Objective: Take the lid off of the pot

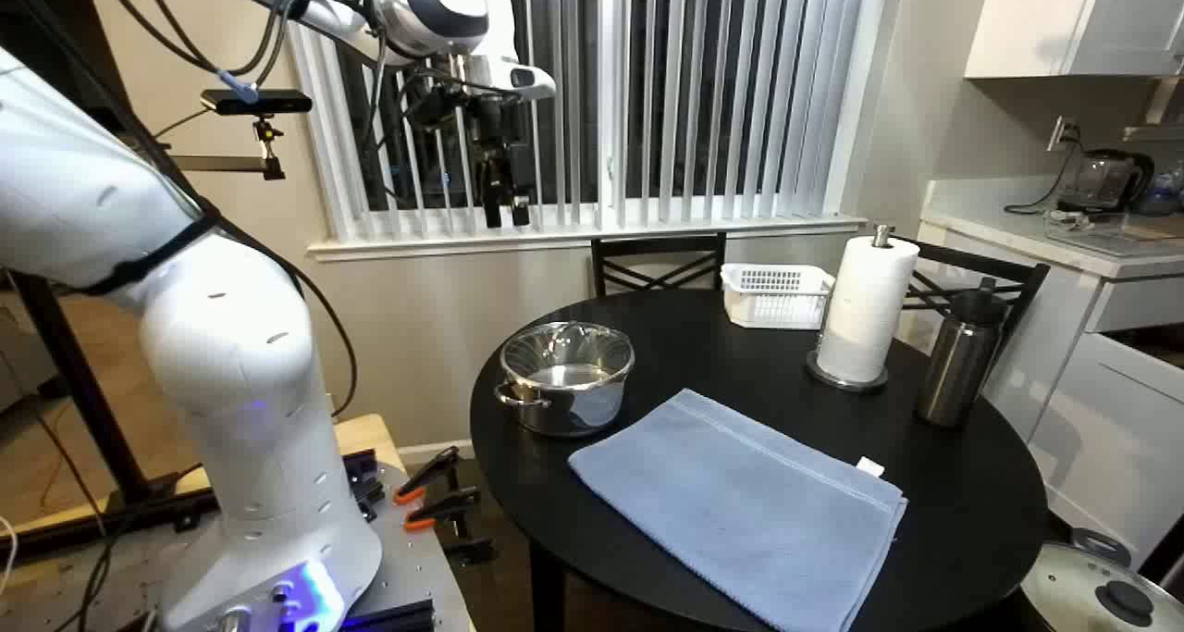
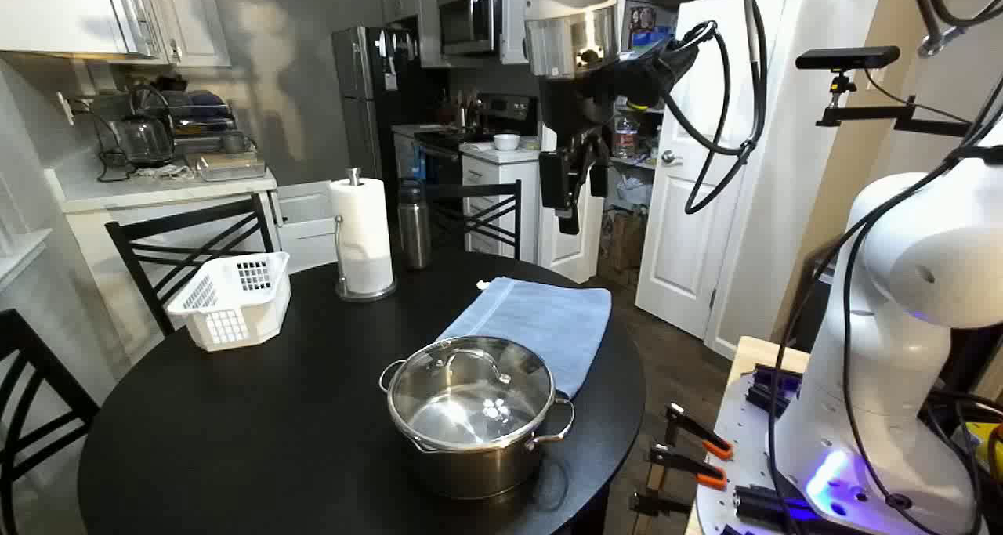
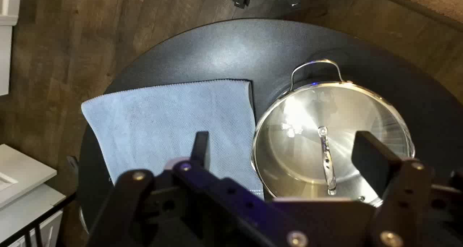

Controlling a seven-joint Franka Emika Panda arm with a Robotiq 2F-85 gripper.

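The steel pot (image 1: pixel 585 412) stands on the black table near the robot, also in an exterior view (image 2: pixel 479 474). A clear glass lid (image 2: pixel 501 378) with a thin metal rim and a shiny arched handle sits on the pot; it shows too in an exterior view (image 1: pixel 566 343). In the wrist view the lid (image 3: pixel 347 127) is at right, its handle between the fingers, closer to the right one. My gripper (image 3: pixel 282 138) is open and empty. It hangs high above the table, well clear of the lid, in both exterior views (image 1: pixel 507 214) (image 2: pixel 581 202).
A blue cloth (image 1: pixel 740 502) lies beside the pot. A white basket (image 1: pixel 779 297), a paper towel roll (image 1: pixel 868 313) and a steel bottle (image 1: pixel 960 364) stand farther off. Another glass lid with a dark knob (image 1: pixel 1124 600) shows low at the corner. Chairs (image 2: pixel 196 245) surround the table (image 2: pixel 258 417).
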